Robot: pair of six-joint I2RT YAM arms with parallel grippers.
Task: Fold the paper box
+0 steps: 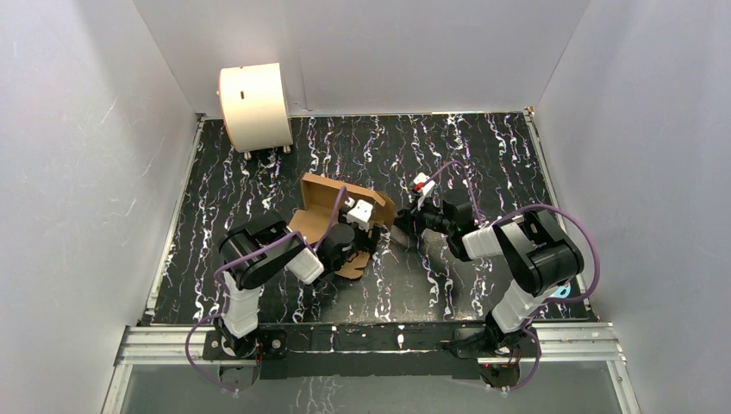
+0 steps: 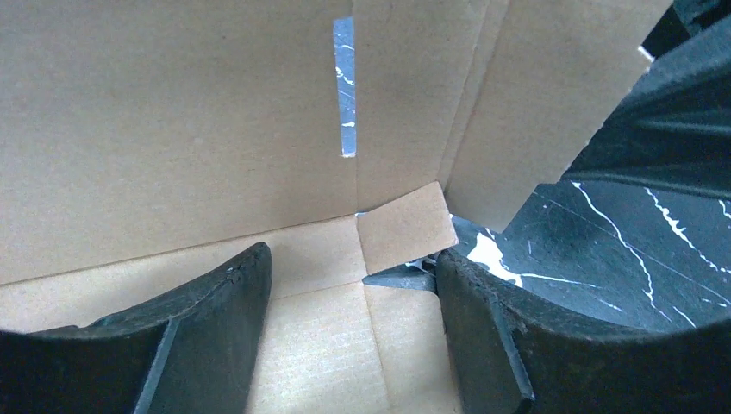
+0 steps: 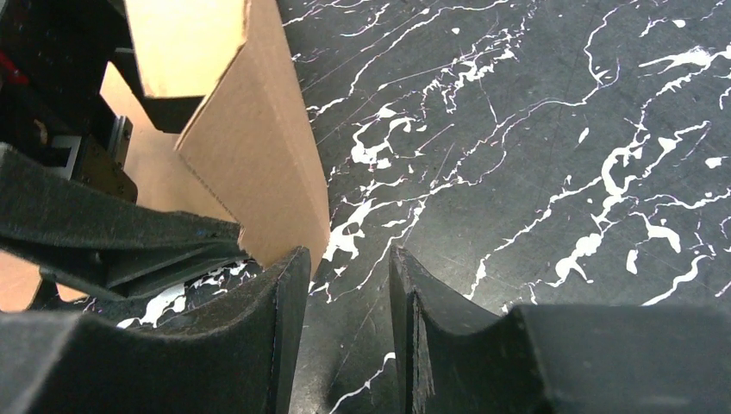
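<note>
1. Box position: the paper box (image 1: 332,203) sits near the middle of the table (image 1: 534,172), well apart from every edge. It is half-formed, with some walls raised.
2. My left gripper (image 2: 353,259) is down inside it, jaws apart over the cardboard floor and gripping nothing. A small corner tab (image 2: 405,226) lies just ahead of the fingers.
3. My right gripper (image 3: 346,254) sits outside the box, just beside its right wall (image 3: 259,147). Its jaws are slightly parted with only table showing between them, so it grasps nothing.
4. I judge the step in hand to be standing this side wall up and tucking the corner tab behind it.
5. To do that well, I'd pin the floor with the left so the box can't slide. With the right I'd push the wall from outside, low near the crease rather than at the free edge.
6. I'd go slowly, since thin cardboard likely buckles if pushed off its score line.
7. I'd line up any tab with the slot (image 2: 344,86) in the back panel before pressing.
</note>
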